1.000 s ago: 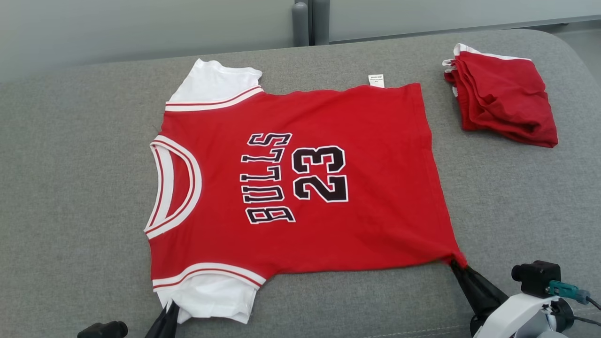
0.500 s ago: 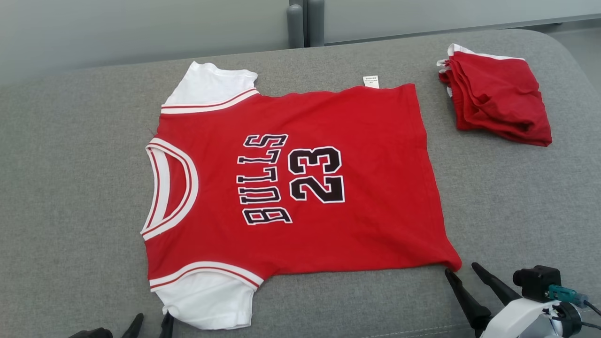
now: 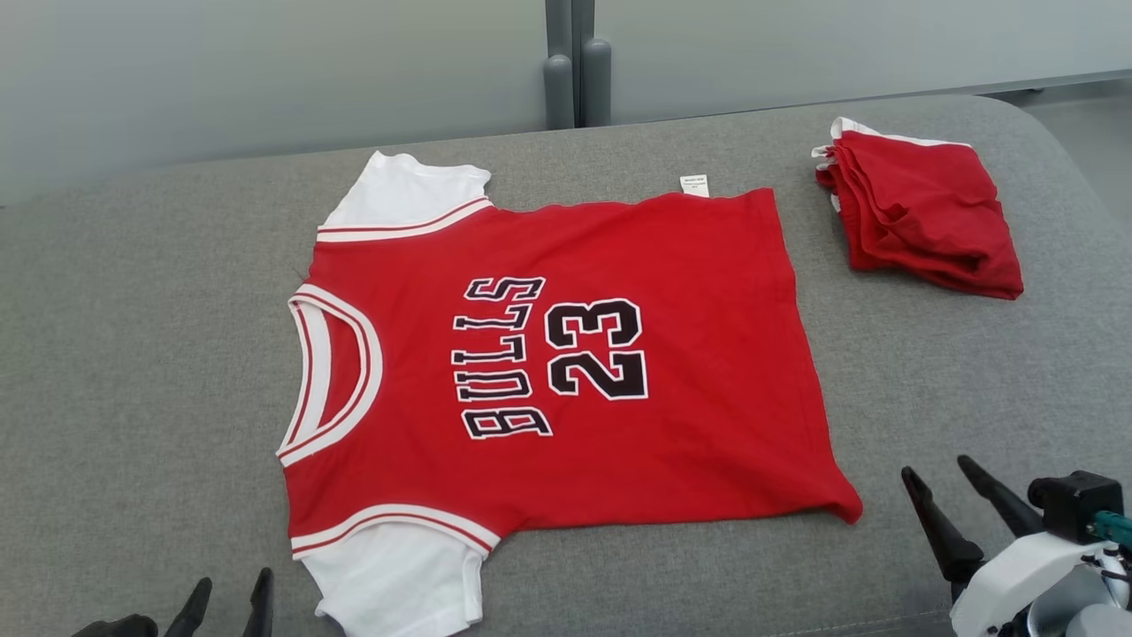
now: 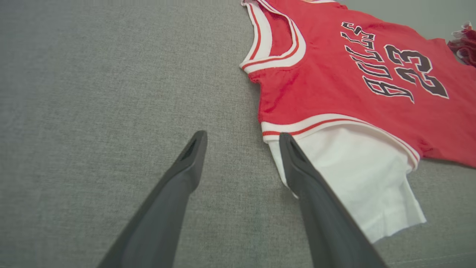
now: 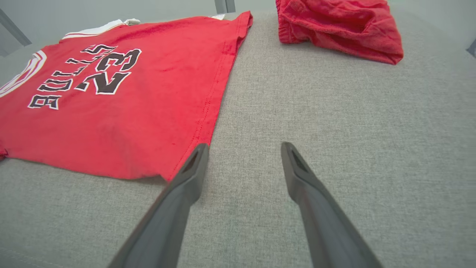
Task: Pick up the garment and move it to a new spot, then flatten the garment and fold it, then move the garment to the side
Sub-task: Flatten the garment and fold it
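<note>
The garment (image 3: 566, 372) is a red jersey with white sleeves, printed "BULLS 23". It lies spread flat on the grey padded surface (image 3: 133, 354), neck to the left and hem to the right. My left gripper (image 3: 230, 594) stands open at the lower left, just left of the near white sleeve (image 4: 353, 171). Open too, my right gripper (image 3: 937, 473) sits at the lower right, slightly right of the near hem corner (image 5: 163, 173). Nothing is between either pair of fingers. In the wrist views the left gripper (image 4: 241, 139) and right gripper (image 5: 243, 149) hover over bare grey fabric beside the jersey.
A folded red garment (image 3: 920, 221) lies at the back right of the surface, also seen in the right wrist view (image 5: 338, 26). A grey wall with two upright posts (image 3: 575, 80) runs behind. The surface's rounded edge curves away at the right.
Both grippers were shut on the jersey's near sleeve and near hem corner; they have opened, let go and drawn back off the cloth. The camera has tilted, shifting the whole picture down.
</note>
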Available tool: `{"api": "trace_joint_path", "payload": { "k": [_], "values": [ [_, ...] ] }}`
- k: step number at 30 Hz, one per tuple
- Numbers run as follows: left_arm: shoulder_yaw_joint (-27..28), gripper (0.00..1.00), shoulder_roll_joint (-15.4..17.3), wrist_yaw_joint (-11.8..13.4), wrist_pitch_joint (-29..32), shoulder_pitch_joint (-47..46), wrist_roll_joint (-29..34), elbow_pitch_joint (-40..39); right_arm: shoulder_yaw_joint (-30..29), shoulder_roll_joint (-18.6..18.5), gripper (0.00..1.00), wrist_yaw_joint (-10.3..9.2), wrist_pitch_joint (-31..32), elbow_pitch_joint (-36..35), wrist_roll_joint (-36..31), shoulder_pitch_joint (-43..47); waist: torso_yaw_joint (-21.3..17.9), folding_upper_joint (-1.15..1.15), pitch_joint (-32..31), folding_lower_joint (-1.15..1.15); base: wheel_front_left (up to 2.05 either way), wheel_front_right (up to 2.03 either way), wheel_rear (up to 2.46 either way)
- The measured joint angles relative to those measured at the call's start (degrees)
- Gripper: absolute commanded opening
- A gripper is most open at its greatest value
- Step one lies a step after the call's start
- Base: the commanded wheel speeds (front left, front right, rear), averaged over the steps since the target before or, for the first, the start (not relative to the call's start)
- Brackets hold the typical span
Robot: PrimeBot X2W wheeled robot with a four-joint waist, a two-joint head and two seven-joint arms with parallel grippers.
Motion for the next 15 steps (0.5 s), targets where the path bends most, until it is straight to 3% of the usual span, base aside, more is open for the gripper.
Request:
{"api": "trace_joint_path", "payload": {
  "k": [6,15],
  "values": [
    [1.12,1.00,0.63,0.94,-1.85,0.79,1.23,-3.67,-3.20,-0.63,1.00,-1.97,0.00,-3.37,-1.41,-0.82,0.17,0.00,-0.64,0.00,0.00,0.00,0.00],
    [-1.13,1.00,-1.87,2.59,-3.79,-5.12,5.61,-8.98,-6.02,0.20,1.00,-4.71,-0.11,-8.01,-5.42,-5.84,-0.10,0.00,-1.84,0.00,0.00,0.00,0.00]
  ]
}}
